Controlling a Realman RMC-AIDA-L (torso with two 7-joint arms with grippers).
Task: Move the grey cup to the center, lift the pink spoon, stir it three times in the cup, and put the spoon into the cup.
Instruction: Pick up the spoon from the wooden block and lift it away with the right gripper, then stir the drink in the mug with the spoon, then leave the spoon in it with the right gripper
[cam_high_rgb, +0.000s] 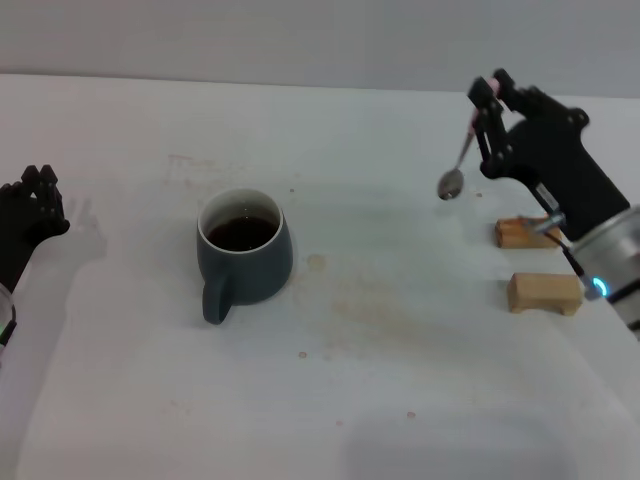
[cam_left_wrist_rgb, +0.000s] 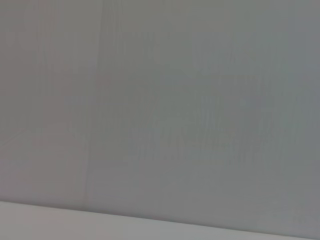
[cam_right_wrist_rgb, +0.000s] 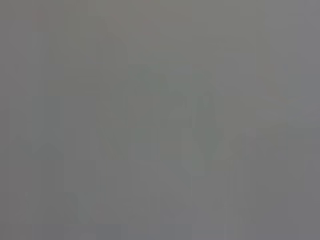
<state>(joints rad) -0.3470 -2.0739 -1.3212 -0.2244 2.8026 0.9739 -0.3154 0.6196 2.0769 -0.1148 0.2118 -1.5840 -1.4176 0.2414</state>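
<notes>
Spoon transport comes next: right gripper (cam_high_rgb: 487, 100) pinches the pink spoon (cam_high_rgb: 460, 155) aloft, bowl hanging down; carry it level above the grey cup (cam_high_rgb: 243, 257) mid-surface, then lower vertically into the liquid.

Left gripper (cam_high_rgb: 35, 200) idles at the surface's left edge; its fingers are nearly closed.

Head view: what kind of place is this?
Probably a lab test bench, not a kitchen: a bare white table against a plain wall, holding only a grey cup and two wooden blocks. The right gripper holds a pink spoon aloft; the left gripper sits at the table's edge.
</notes>
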